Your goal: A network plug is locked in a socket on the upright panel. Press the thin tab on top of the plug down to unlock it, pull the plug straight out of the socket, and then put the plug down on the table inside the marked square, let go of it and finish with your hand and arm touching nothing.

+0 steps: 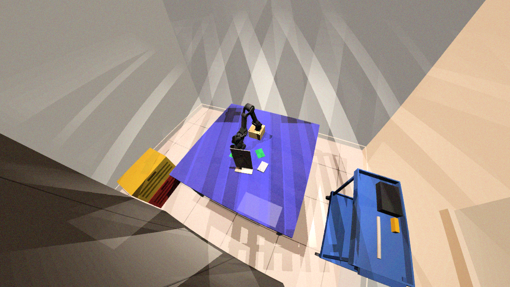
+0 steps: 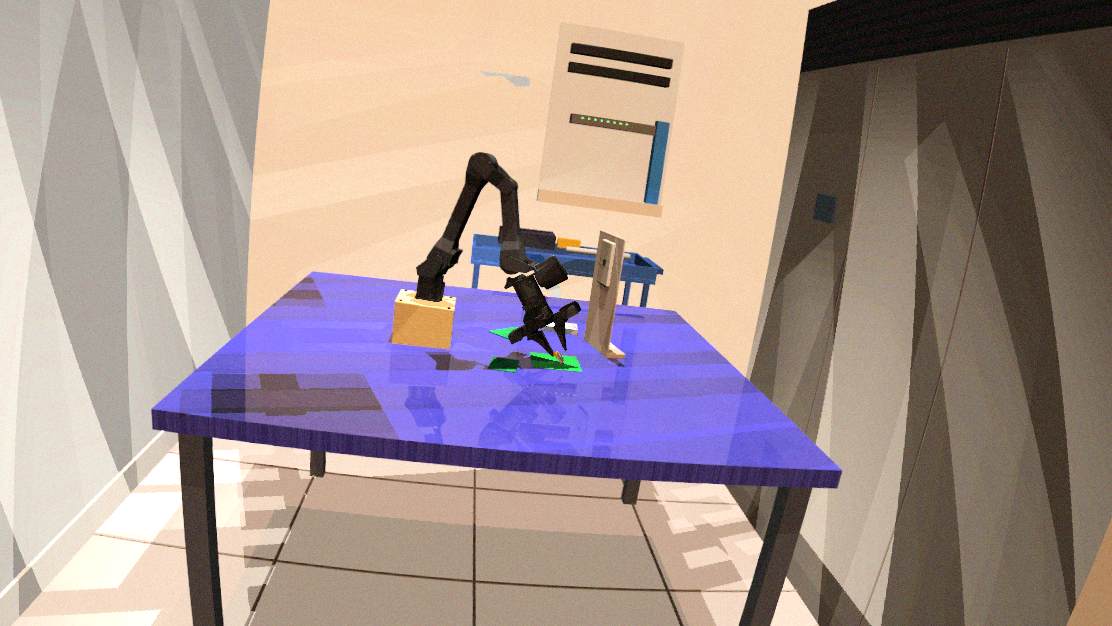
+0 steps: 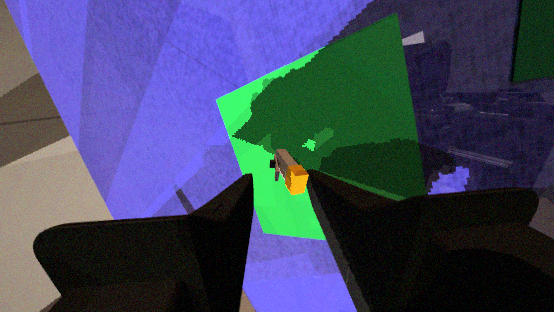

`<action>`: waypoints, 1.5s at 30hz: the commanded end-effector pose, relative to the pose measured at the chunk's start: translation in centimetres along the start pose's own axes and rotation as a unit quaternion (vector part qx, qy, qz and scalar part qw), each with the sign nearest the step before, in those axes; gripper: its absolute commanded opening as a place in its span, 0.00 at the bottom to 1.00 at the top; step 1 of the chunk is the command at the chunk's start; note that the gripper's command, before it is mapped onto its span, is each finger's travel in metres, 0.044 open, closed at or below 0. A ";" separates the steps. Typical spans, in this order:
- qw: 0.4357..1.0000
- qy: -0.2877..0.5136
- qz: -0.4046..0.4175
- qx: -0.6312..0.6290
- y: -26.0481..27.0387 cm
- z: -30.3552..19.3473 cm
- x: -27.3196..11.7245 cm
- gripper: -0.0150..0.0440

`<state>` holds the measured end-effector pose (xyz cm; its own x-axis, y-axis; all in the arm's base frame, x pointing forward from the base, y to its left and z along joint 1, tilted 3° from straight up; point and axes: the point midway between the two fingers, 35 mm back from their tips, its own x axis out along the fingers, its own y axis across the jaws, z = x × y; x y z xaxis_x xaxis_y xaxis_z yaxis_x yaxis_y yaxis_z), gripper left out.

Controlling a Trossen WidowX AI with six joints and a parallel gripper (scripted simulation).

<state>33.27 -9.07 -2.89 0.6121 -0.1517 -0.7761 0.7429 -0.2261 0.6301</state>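
Observation:
The plug, with a grey-brown body and an orange end, is low over or on the green square. In the wrist view it appears inside the square's outline, slanted; whether it rests flat is unclear. My gripper is open, with its fingertips on both sides of the plug. There is a gap on the left; the right finger is very near the orange end, and contact cannot be told. The upright panel stands just beyond the gripper, its socket block without the plug. The panel hides my fingers in the top view.
Other green patches lie on the blue table. A white block lies beside the panel. The arm stands on a wooden base block. A blue trolley stands beyond the table.

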 end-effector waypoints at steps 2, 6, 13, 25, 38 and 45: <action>1.000 0.001 0.000 0.000 0.0 0.0 -0.6 0.52; 1.000 0.000 0.000 0.000 0.0 0.1 -1.0 0.52; 1.000 0.000 -0.001 0.000 -0.1 0.2 -1.6 0.52; 1.000 0.000 -0.001 0.001 -0.1 0.3 -2.5 0.52; 1.000 -0.001 -0.001 0.001 0.9 0.3 -3.6 0.52; 1.000 -0.001 -0.001 0.001 1.4 0.3 -4.2 0.52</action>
<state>31.54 -9.03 0.55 0.6028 -0.1540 -0.7829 0.7471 -0.2357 0.6216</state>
